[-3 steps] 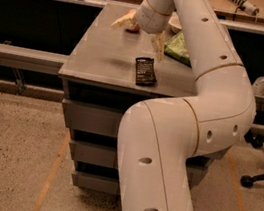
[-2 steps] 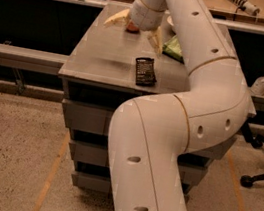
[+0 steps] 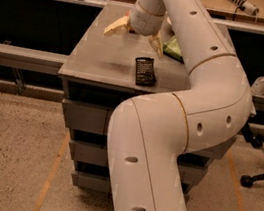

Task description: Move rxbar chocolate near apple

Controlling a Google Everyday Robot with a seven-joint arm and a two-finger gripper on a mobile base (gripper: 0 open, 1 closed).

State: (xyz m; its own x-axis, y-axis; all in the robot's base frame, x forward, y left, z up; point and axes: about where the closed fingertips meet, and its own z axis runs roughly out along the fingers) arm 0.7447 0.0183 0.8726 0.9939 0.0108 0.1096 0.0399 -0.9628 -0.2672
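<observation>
The rxbar chocolate (image 3: 144, 71) is a flat dark bar lying near the front edge of the grey table (image 3: 96, 63). My gripper (image 3: 136, 36) hangs over the middle of the table, just behind the bar and apart from it. Its two pale fingers (image 3: 116, 26) are spread wide with nothing between them. The apple is partly in view, just behind my gripper.
A crinkly green chip bag (image 3: 175, 48) lies on the table right of the gripper, partly behind my arm. My thick white arm (image 3: 198, 104) covers the table's right side. A bottle (image 3: 261, 83) and a chair base (image 3: 259, 175) stand at the right. Rails and benches run behind.
The gripper has turned a little but stayed in about the same place. The arm has swung left. The bar has not moved.
</observation>
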